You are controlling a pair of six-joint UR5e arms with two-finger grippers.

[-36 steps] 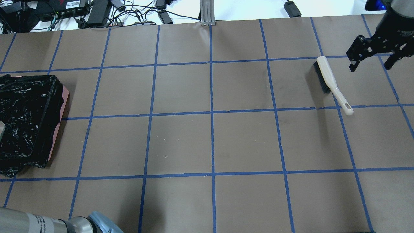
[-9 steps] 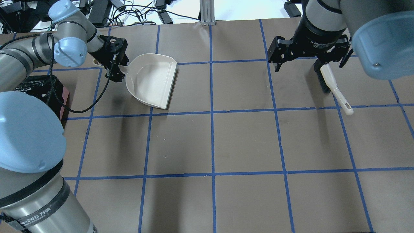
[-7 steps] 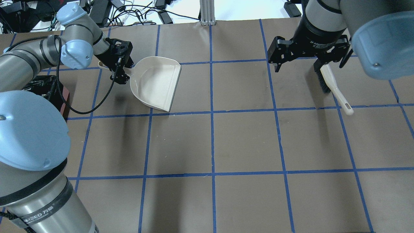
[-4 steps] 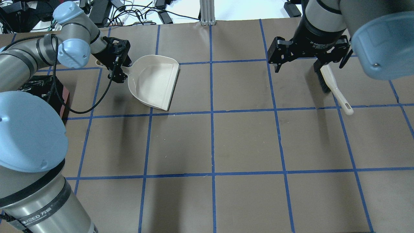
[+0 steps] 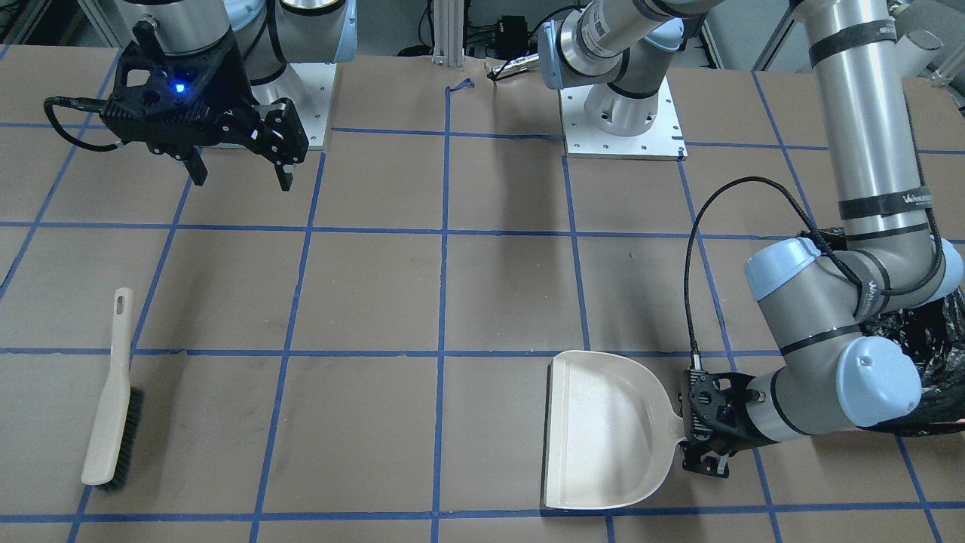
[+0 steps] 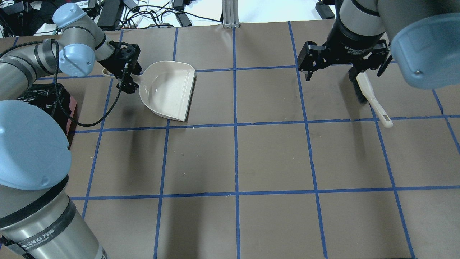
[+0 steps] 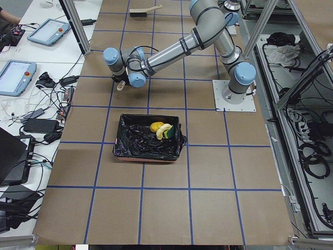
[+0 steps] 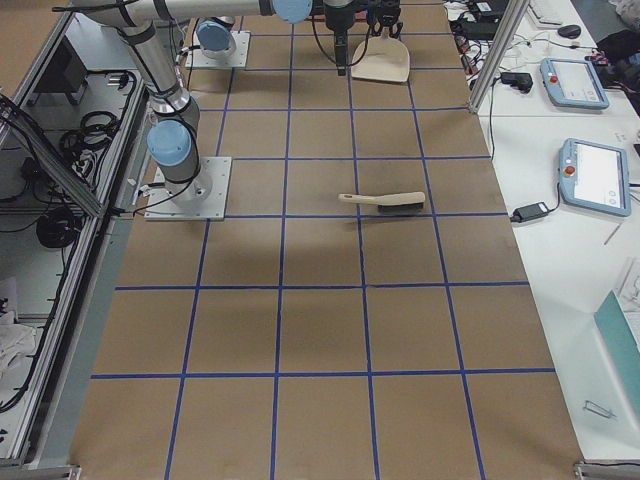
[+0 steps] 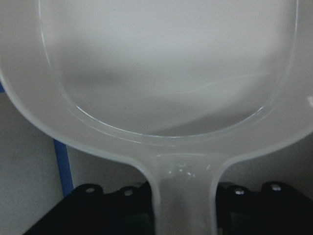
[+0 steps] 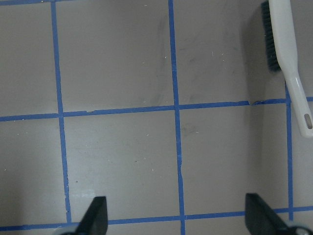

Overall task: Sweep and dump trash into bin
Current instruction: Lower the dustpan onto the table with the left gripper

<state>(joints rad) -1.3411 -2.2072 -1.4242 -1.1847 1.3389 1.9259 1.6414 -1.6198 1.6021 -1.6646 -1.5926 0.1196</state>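
Trash [image 7: 162, 130], small toy foods, lies inside the black-lined bin [image 7: 140, 151]. Left claw [image 6: 125, 76] is clamped on the beige dustpan [image 6: 169, 90] handle, near the bin. Right claw [image 6: 343, 71] hangs spread wide, empty, by the brush [image 6: 373, 104], well apart from the bin.

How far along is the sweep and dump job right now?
Done, it seems: the trash lies in the bin, none shows on the table. In hand: the left gripper holds the empty dustpan by its handle. Left: probably just setting it down; the brush lies loose, the right gripper open.
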